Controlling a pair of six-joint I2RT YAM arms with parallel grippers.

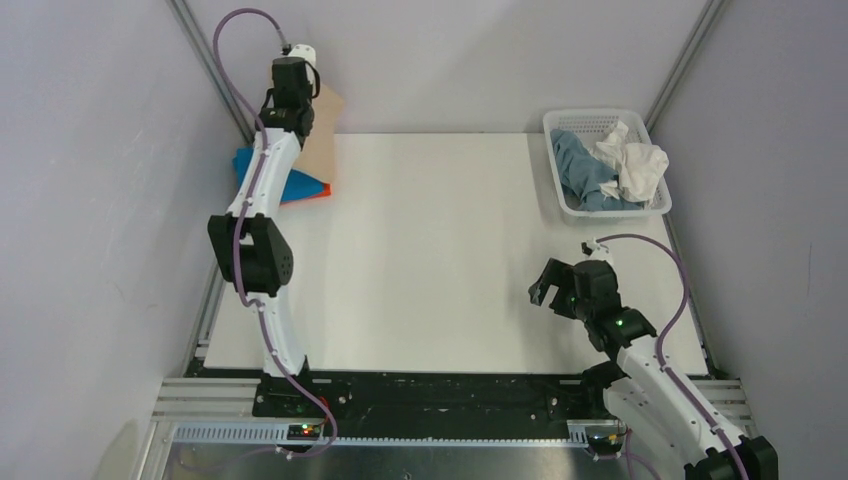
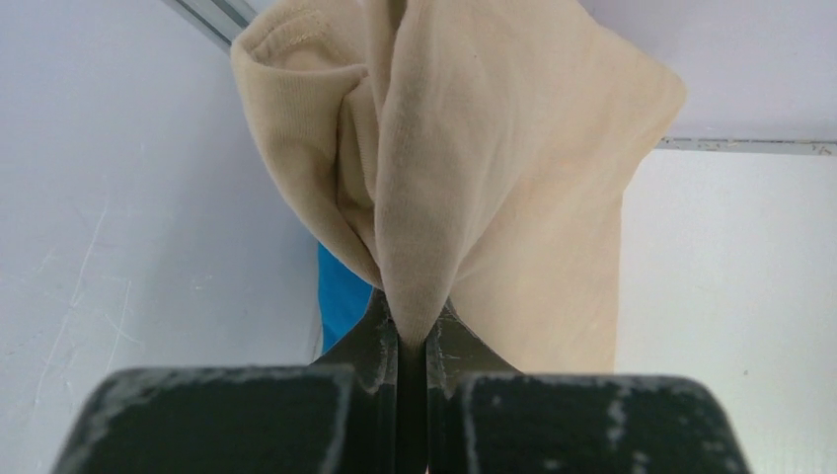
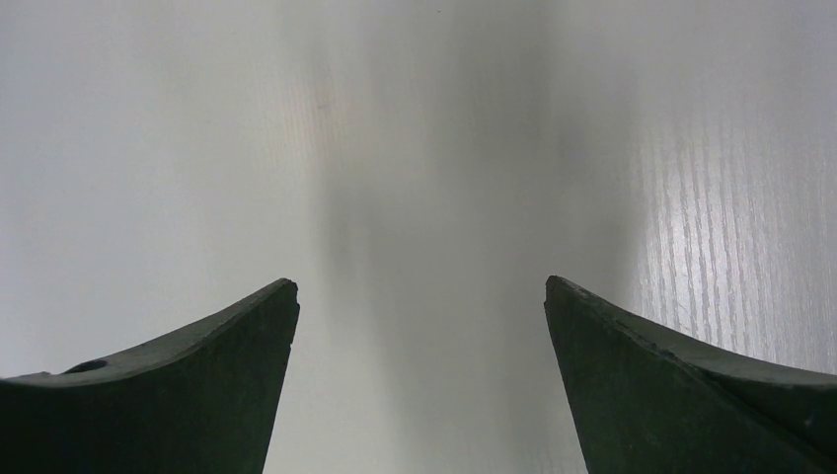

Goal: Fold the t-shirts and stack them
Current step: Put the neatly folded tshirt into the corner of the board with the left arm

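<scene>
My left gripper (image 1: pixel 300 105) is raised at the table's far left corner and is shut on the beige t-shirt (image 1: pixel 322 135), which hangs from it. In the left wrist view the beige cloth (image 2: pixel 474 178) is pinched between the closed fingers (image 2: pixel 375 341). Under it lie a folded bright blue t-shirt (image 1: pixel 290 180) on an orange t-shirt (image 1: pixel 318 190); the blue shows in the wrist view (image 2: pixel 341 296). A white t-shirt (image 1: pixel 635 165) and a grey-blue t-shirt (image 1: pixel 585 170) lie crumpled in the basket. My right gripper (image 1: pixel 548 290) is open and empty over bare table (image 3: pixel 419 296).
The white mesh basket (image 1: pixel 600 118) stands at the table's far right. Grey walls with metal frame posts close in the table on the left, back and right. The white table top (image 1: pixel 430 250) spreads between the arms.
</scene>
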